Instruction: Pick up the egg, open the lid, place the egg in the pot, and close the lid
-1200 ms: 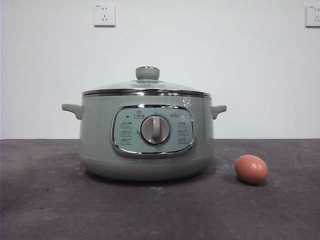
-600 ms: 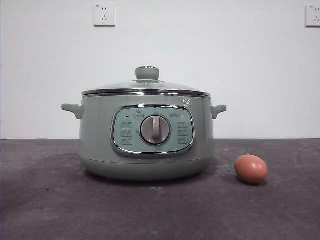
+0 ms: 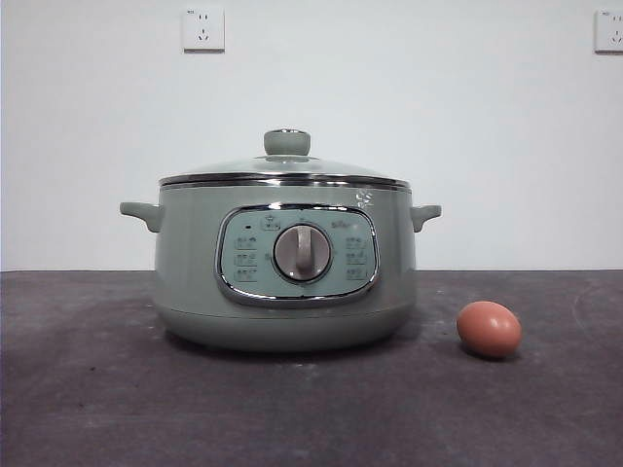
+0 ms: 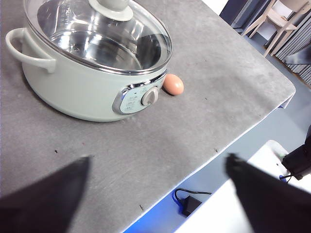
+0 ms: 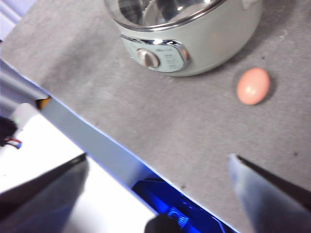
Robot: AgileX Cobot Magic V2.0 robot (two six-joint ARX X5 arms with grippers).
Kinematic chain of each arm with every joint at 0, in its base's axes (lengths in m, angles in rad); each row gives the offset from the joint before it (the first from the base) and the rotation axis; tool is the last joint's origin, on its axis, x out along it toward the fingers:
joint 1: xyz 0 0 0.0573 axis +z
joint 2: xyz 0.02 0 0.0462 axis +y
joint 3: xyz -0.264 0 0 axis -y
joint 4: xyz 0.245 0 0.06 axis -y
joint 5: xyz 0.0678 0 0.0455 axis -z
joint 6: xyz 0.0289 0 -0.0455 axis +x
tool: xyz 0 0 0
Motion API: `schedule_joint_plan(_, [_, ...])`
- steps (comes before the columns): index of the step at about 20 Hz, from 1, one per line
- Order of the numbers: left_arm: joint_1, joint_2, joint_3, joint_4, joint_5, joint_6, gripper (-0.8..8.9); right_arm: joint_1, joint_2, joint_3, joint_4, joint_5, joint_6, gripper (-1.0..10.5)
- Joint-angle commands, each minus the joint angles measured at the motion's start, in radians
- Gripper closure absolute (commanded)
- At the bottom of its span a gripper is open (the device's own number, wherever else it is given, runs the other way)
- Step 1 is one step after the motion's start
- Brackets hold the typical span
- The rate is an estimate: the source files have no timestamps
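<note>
1. A dark grey table (image 3: pixel 97 409) fills the lower part of the front view, against a plain white wall with two sockets (image 3: pixel 203 29) high up. Both arms are back near the table's front edge, which probably explains why the front view shows neither.

2. The pot (image 3: pixel 285 263), a large pale green electric cooker, stands on the table with its control panel and dial (image 3: pixel 302 252) facing the front camera, leaving space for an arm to come down from above.

3. The lid (image 3: pixel 284 167), domed glass with a chrome rim, sits closed and level on the pot. Its green knob (image 3: pixel 287 142) stands upright at the centre, free to be gripped. Through the glass, in the left wrist view, the steel inside looks empty, though reflections make this uncertain.

4. The left gripper (image 4: pixel 155 194) hangs above the table edge, jaws spread wide, grasping nothing.

5. The right gripper (image 5: pixel 155 194) is likewise spread wide and empty, and the egg lies on its side of the pot.

6. The egg (image 3: pixel 489 329), reddish-brown, lies on its side on the table just beside the pot, not touching it. No step of the task is done yet.
</note>
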Motion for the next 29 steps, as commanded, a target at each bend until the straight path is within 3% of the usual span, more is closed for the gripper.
schedule_joint_plan(1, [0.0, -0.001, 0.003, 0.008, -0.001, 0.011, 2.47, 0.004, 0.029, 0.002, 0.03, 0.037, 0.022, 4.1])
schedule_joint_plan(8, [0.0, -0.001, 0.003, 0.008, -0.001, 0.011, 2.47, 0.047, 0.177, 0.002, 0.144, 0.116, 0.039, 4.1])
schedule_joint_plan(21, [0.0, -0.001, 0.003, 0.007, -0.001, 0.011, 2.47, 0.199, 0.661, 0.002, 0.47, 0.364, 0.075, 4.1])
schedule_joint_plan(29, [0.0, -0.001, 0.003, 0.006, -0.002, 0.011, 2.47, 0.224, 0.886, 0.002, 0.646, 0.449, 0.091, 4.2])
